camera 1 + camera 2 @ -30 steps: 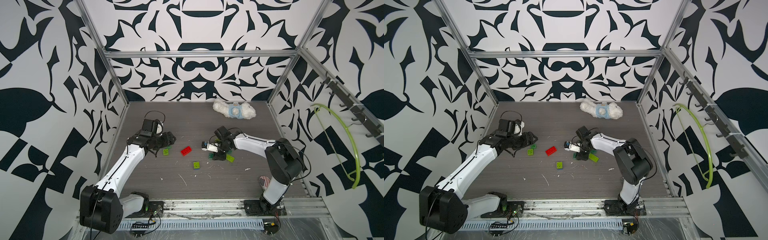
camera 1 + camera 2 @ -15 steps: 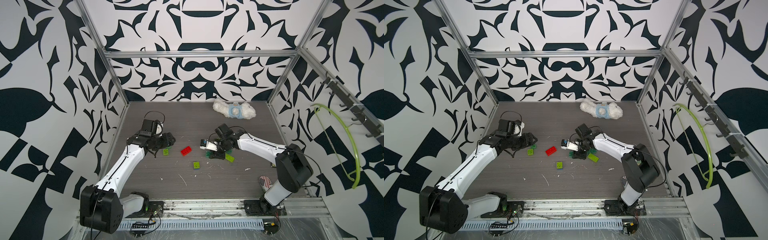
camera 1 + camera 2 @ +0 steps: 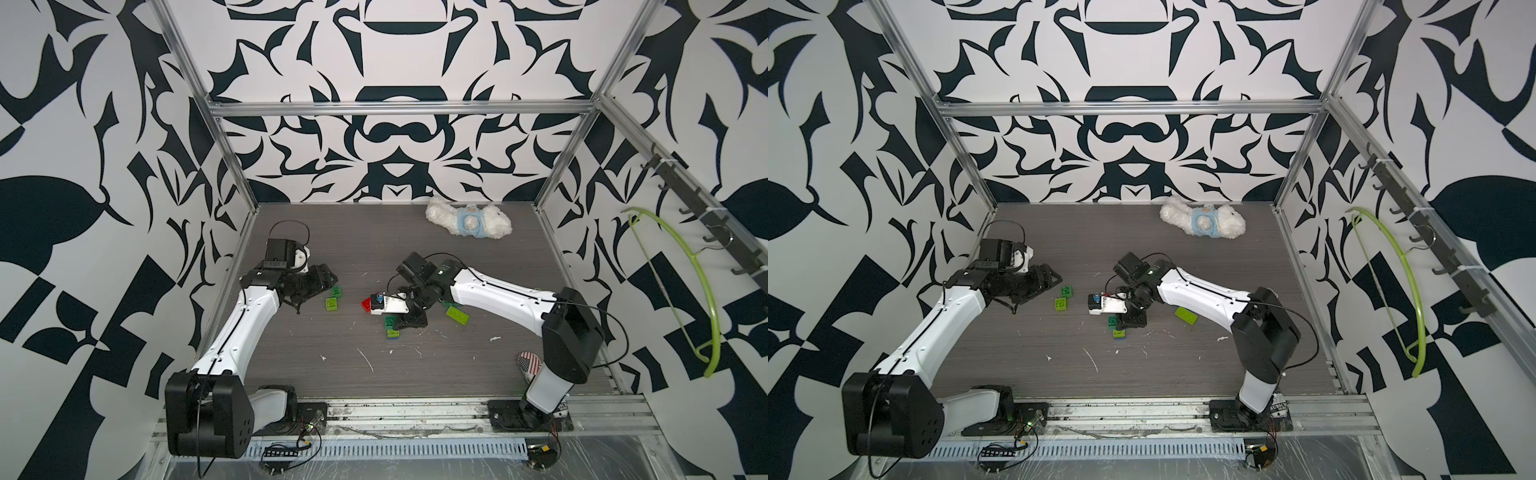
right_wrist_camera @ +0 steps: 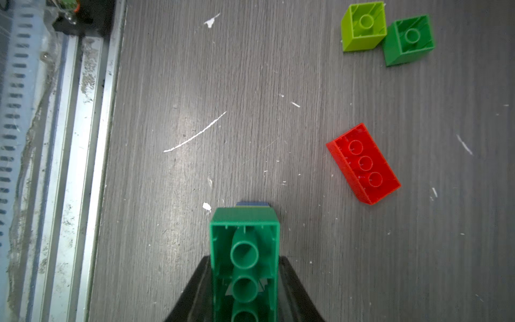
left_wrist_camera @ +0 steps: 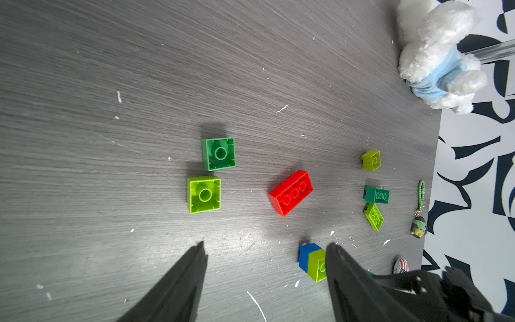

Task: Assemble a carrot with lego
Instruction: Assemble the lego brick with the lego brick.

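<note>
Grip of right claw [image 4: 244, 259] on dark green brick [image 4: 245, 218]

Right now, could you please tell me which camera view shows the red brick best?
The right wrist view: the red brick lies whole and close, hollow side up. The left wrist view shows it whole but smaller. In a top view only a corner peeks past the right arm.

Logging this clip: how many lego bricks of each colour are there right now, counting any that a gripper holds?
Red: 1 (red oblong)
Blue: 1 (blue brick)
Lime: 4 (lime square, small lime brick, lime oblong, lime brick joined to the blue)
Dark green: 3 (dark green square, dark green oblong on the table, dark green oblong in the right gripper)
Total: 9
</note>
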